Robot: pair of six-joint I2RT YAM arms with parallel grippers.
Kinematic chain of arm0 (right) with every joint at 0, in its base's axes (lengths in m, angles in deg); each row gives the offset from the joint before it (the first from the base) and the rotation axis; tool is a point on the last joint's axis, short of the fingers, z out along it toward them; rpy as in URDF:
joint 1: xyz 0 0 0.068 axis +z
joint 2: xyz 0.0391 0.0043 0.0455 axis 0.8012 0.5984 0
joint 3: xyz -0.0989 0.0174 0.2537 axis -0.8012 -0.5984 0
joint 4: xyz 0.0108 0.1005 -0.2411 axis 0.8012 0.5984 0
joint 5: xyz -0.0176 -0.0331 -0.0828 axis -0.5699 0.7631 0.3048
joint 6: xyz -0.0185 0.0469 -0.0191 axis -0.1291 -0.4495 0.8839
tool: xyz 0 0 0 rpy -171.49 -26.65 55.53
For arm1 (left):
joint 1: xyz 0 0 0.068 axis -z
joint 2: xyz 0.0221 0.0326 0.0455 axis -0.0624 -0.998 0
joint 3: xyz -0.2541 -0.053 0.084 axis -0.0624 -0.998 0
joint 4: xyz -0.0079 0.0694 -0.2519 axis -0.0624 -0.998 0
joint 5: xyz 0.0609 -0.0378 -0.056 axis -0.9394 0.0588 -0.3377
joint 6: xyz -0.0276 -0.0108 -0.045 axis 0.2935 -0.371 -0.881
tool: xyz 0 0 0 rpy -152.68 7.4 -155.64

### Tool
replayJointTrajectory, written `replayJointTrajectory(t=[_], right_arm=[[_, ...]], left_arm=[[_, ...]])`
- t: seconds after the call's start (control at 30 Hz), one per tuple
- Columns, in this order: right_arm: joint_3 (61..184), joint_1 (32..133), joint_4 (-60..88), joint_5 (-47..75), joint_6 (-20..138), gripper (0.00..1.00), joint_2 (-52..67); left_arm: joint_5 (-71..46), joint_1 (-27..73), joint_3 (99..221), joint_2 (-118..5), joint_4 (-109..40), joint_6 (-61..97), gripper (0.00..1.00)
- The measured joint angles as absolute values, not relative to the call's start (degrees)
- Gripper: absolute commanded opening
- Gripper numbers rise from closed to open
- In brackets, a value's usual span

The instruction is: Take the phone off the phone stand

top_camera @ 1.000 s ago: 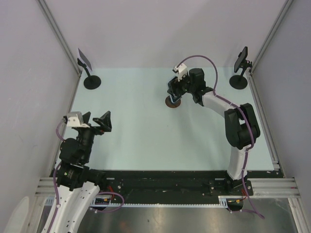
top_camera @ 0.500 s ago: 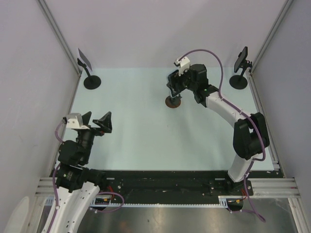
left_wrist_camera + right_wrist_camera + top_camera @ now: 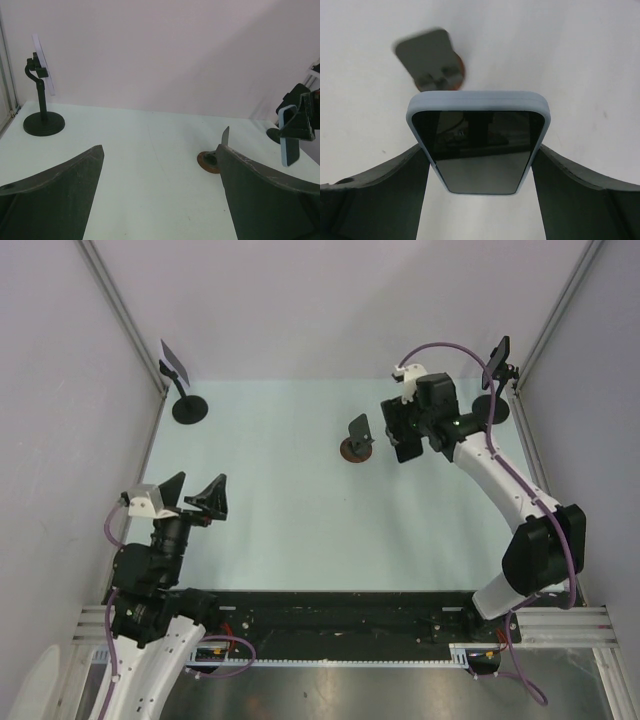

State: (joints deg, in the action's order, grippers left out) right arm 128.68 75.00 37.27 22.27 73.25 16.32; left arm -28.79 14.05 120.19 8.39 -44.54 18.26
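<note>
The phone [image 3: 479,145], in a light blue case, is being pinched at its two side edges by the fingers of the right gripper [image 3: 404,436]. It is being held in the air, just to the right of the phone stand [image 3: 357,436] and apart from it. The left gripper [image 3: 192,496] is being held spread wide over the near left part of the table [image 3: 280,510], with nothing between its fingers.

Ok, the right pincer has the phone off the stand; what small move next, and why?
Probably lower the phone toward bare table beside the empty stand, then open: the right pincer grips it in the air, clear of the stand, so only setting it down seems left.
</note>
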Motion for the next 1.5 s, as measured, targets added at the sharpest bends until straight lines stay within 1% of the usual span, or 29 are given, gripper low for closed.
replayJointTrajectory(t=[0.17, 0.27, 0.4, 0.5, 0.63, 0.73, 1.0, 1.13, 1.33, 1.37, 1.47, 1.5], right_arm=[[125.64, 70.20, 44.95, 28.11, 72.18, 0.00, 13.74], [122.58, 68.34, 47.02, 32.08, 72.95, 0.00, 13.54], [117.00, 64.71, 47.72, 34.55, 74.57, 0.00, 13.54], [113.86, 59.68, 47.57, 35.56, 75.86, 0.00, 13.70], [113.46, 53.72, 45.95, 36.85, 78.04, 0.00, 14.50], [113.46, 51.29, 43.11, 37.61, 80.82, 0.00, 16.36], [113.57, 44.32, 37.84, 32.67, 87.53, 0.00, 25.80], [115.58, 40.84, 37.69, 30.82, 90.17, 0.00, 31.05], [119.50, 37.98, 38.37, 28.37, 91.31, 0.00, 35.01], [120.02, 37.65, 38.39, 28.17, 91.31, 0.01, 35.46], [122.03, 36.56, 38.45, 27.32, 91.18, 0.07, 37.04], [122.71, 36.21, 38.45, 26.95, 91.09, 0.14, 37.54]], left_arm=[[-28.90, 15.51, 120.17, 10.57, -44.49, 18.39, 1.00], [-29.05, 16.65, 120.17, 11.12, -44.51, 18.78, 1.00], [-29.49, 18.57, 120.04, 11.25, -44.51, 19.33, 1.00], [-29.99, 19.67, 119.80, 11.58, -44.60, 19.52, 1.00], [-31.08, 20.52, 119.78, 12.23, -44.58, 19.83, 1.00], [-31.81, 20.87, 119.78, 12.34, -44.58, 20.18, 1.00], [-32.53, 21.06, 119.78, 12.34, -44.62, 20.88, 1.00], [-32.66, 21.06, 119.78, 12.30, -44.62, 21.29, 1.00], [-33.14, 21.06, 119.78, 11.38, -44.65, 21.82, 1.00], [-33.21, 21.06, 119.78, 11.10, -44.69, 21.88, 1.00], [-33.60, 21.06, 119.78, 10.29, -44.93, 22.26, 1.00], [-33.62, 21.06, 119.78, 10.00, -45.04, 22.30, 1.00]])
